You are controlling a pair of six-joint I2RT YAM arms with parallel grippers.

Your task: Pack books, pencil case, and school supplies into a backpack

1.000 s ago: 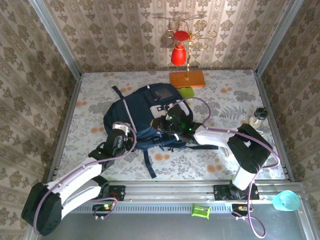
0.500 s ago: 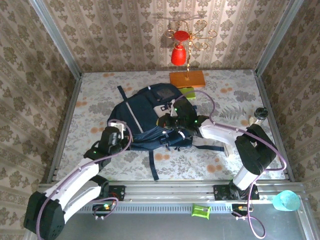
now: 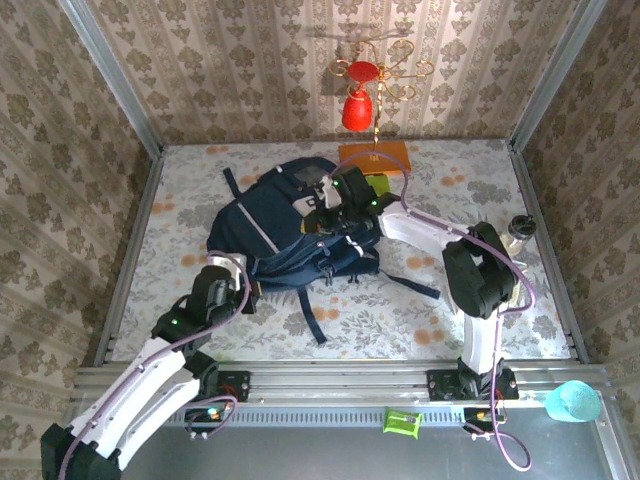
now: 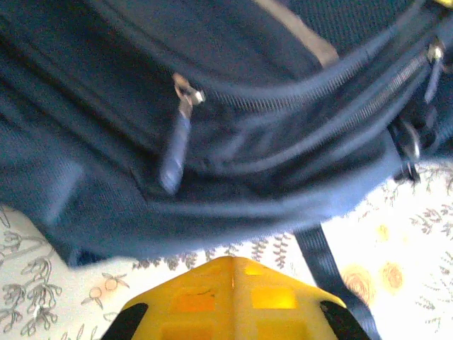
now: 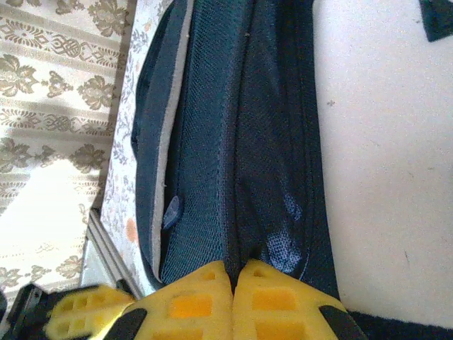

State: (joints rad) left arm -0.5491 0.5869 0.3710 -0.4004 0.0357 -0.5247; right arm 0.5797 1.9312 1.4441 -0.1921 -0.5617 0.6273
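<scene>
On the table (image 3: 180, 215) lies one backpack (image 3: 285, 225), right fingers (image 5: 191, 304) pinching its fabric, left fingers (image 4: 191, 301) closed empty.

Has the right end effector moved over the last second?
Yes: the right end effector, pinching the backpack, has travelled farther out, toward the orange slab.

A large navy-blue fabric backpack (image 5: 241, 142) runs down the frame's middle. At bottom centre, the yellow right gripper (image 5: 232, 283) pinches its fold.
</scene>
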